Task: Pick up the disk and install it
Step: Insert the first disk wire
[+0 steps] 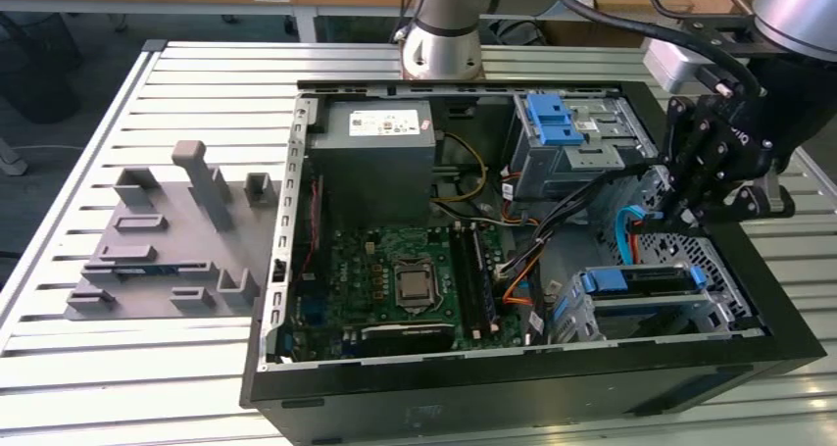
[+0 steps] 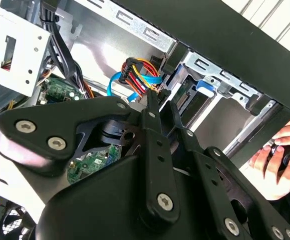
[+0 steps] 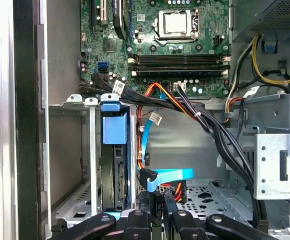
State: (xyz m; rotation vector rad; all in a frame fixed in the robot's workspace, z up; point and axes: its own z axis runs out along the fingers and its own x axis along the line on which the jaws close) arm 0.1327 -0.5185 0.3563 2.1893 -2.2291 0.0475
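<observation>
The disk (image 1: 637,280) sits edge-up in the drive cage (image 1: 713,314) at the computer case's (image 1: 392,392) front corner, blue rail showing. The end effector (image 1: 689,214) hangs just above; its fingers are part open. Judgement: cable stage; the next move needs the fingers to close on the cable connector beside the cage.

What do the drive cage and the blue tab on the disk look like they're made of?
Drive cage: looks like bare sheet metal, dull grey with punched holes. Blue tab on the disk: probably moulded plastic, smooth and evenly coloured.
</observation>
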